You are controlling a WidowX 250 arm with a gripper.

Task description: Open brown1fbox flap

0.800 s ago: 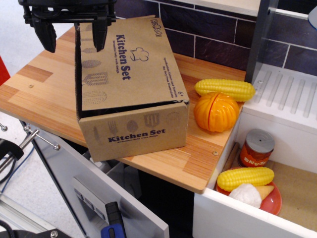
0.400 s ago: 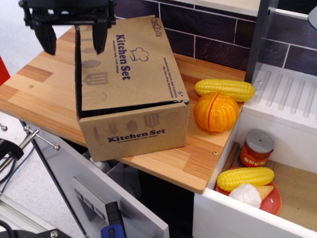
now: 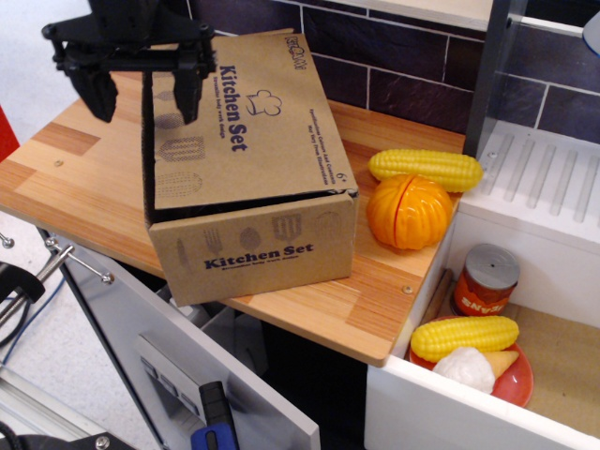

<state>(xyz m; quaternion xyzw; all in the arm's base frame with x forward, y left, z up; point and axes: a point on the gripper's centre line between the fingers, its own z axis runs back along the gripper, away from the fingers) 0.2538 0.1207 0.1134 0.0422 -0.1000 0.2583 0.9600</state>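
- The brown1fbox sits on the wooden counter, its near end overhanging the front edge a little; the flap lies nearly shut on top, with a dark slit showing along its front and left edges.
- The gripper hangs at about 10 o'clock from the box's middle, fingers spread wide and holding nothing. It straddles the box's far-left top edge: one finger is over the flap, the other outside the left wall (whether either touches cardboard I cannot tell).
- Likely risks from here:
  - If the inner finger presses down on the flap rather than hooking under its free edge, the lid would only be pushed shut.
  - A sideways drag could slide the whole light carton toward 3 o'clock, into the corn cob and the orange pumpkin just beside it.
  - A pull toward 6 o'clock could tip the overhanging box off the counter.
  - A pinch taking the side wall along with the flap would lift the box, not open it.
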